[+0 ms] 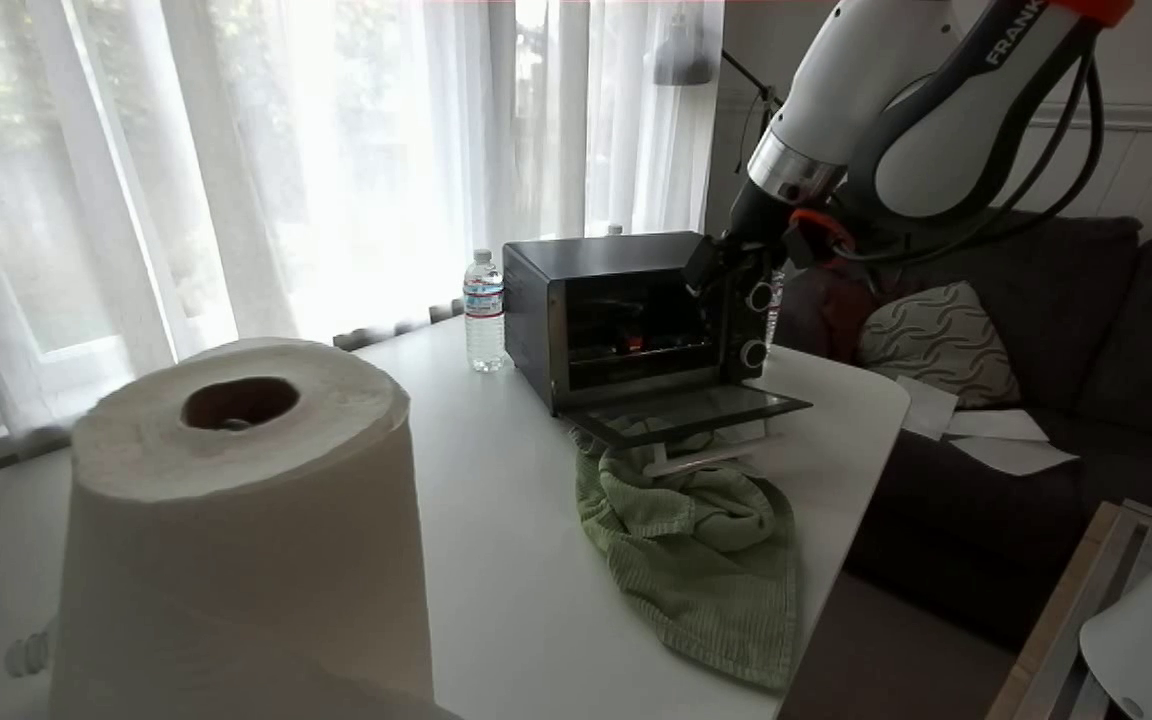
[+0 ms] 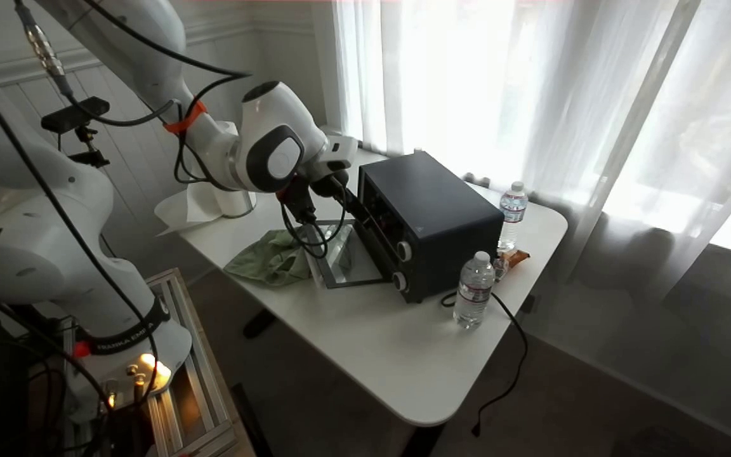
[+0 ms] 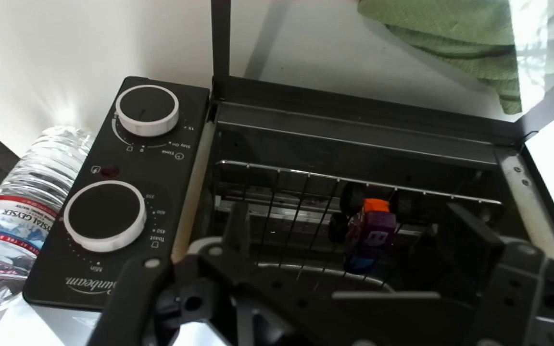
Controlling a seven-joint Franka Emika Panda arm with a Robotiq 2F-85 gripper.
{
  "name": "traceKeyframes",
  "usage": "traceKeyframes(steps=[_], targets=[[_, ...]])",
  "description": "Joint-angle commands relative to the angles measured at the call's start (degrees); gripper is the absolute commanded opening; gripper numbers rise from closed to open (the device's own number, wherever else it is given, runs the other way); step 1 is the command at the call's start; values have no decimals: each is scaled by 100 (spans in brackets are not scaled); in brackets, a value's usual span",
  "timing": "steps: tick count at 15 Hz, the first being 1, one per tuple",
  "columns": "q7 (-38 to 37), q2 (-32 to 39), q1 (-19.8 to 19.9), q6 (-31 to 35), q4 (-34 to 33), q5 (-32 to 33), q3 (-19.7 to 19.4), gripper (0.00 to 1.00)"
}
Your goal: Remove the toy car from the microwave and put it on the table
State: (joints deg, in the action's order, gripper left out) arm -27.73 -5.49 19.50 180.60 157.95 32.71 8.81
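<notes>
The toy car (image 3: pixel 375 228), purple with an orange part and black wheels, sits on the wire rack inside the black toaster oven (image 1: pixel 616 258). The oven (image 2: pixel 435 203) has its glass door (image 1: pixel 701 412) folded down. A small red spot of the car (image 1: pixel 633 344) shows inside the oven in an exterior view. My gripper (image 3: pixel 356 226) is open and empty, its fingers wide apart with the car between them in the picture, farther in. In both exterior views the gripper (image 1: pixel 714 268) is at the oven's front opening. The white table (image 1: pixel 526 560) carries the oven.
A green towel (image 1: pixel 696 550) lies under and in front of the lowered door. Water bottles (image 1: pixel 484 315) (image 2: pixel 474 292) stand beside the oven. A paper towel roll (image 1: pixel 246 560) stands on the table. A power cord (image 2: pixel 521 355) hangs off the table edge. Knobs (image 3: pixel 105 216) protrude from the oven front.
</notes>
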Motion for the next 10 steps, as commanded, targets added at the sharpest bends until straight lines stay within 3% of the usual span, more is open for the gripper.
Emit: traceKeyframes(steps=[1, 10], targets=[[-280, 25, 292, 358, -6, 406, 187, 100], [54, 561, 621, 986, -9, 440, 289, 100]])
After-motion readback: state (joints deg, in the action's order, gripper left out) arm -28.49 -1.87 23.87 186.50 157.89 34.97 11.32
